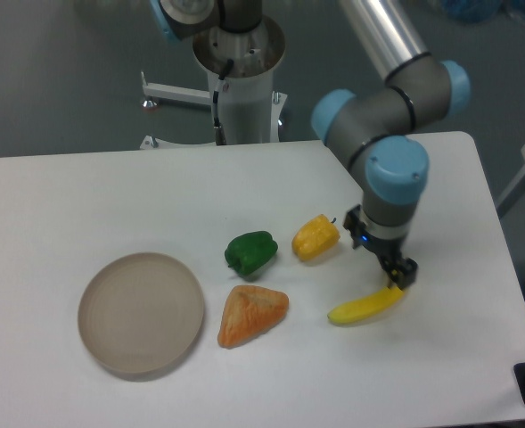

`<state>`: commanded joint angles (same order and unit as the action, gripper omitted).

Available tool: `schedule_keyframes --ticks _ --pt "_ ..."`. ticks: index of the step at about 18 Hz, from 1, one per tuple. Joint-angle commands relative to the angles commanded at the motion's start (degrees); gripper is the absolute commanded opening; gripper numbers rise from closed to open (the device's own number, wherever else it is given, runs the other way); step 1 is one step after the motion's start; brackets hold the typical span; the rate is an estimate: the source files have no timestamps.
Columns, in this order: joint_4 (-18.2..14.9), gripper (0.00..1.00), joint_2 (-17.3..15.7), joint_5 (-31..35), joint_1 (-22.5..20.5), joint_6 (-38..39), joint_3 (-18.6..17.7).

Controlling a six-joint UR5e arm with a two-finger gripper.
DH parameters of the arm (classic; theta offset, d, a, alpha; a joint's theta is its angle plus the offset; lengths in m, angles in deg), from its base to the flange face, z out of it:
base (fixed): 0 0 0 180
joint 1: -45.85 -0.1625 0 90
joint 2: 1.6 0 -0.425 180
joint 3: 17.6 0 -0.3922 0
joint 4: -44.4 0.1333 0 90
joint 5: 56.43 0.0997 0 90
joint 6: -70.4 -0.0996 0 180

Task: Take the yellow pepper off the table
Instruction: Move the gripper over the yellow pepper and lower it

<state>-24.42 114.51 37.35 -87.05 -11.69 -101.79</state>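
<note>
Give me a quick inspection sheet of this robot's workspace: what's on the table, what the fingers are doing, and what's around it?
Surface: large flat white table, no spills seen.
Job's things: small blocky yellow pepper lying on the table, not held.
Clutter: green toy pepper left of it; orange wedge-shaped toy; long curved yellow banana; round beige plate, nothing on it.
Grippers: gripper hangs over the banana's upper end, right of the yellow pepper; the fingers are open.
Cables: thin cable on the robot's white base column.
Surroundings: grey floor, white metal frame behind the table.
</note>
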Motion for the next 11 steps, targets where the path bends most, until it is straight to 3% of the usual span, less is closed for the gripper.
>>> schedule_keyframes --ticks 6,11 --pt "0.9 1.00 -4.0 0.1 0.7 1.1 -6.6" --pt "1.8 1.00 -3.4 0.0 1.8 2.9 -8.1"
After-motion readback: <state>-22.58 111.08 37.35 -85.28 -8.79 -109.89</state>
